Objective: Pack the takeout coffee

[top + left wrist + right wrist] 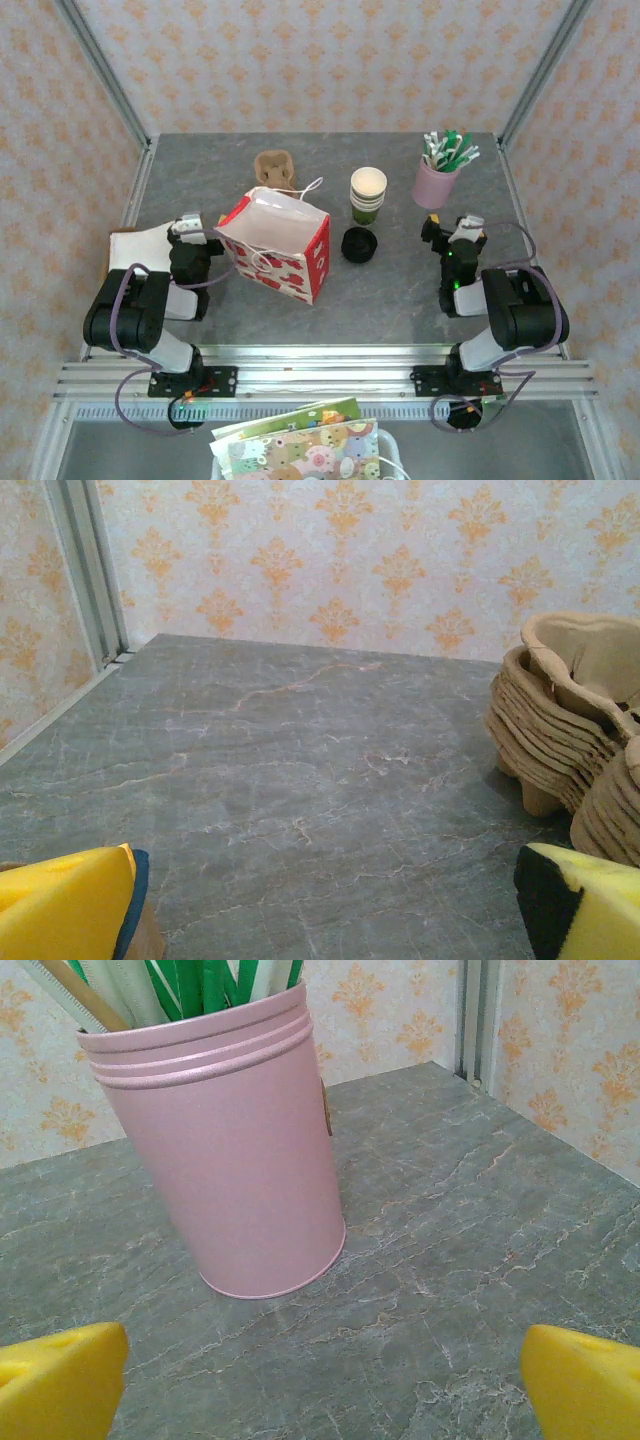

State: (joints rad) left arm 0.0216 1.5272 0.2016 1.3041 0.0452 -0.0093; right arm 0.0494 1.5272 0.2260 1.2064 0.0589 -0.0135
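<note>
The takeout coffee things are in view. A red-and-white paper bag (275, 245) with string handles stands open at the table's middle left. My left gripper (186, 230) is just left of the bag, open, with nothing between its yellow fingertips (65, 900). In the left wrist view the left gripper (330, 910) faces bare table, with a stack of brown pulp cup carriers (565, 730) ahead on the right. My right gripper (462, 230) is at the right, open and empty. In the right wrist view the right gripper (325, 1380) points at a pink tumbler (225, 1150).
Lidless green cups (367, 195) are stacked at centre back, with a loose black lid (359, 244) in front. The pink tumbler (435, 180) holds green and white straws. The cup carriers (274, 166) sit behind the bag. A white sheet (135, 245) lies far left.
</note>
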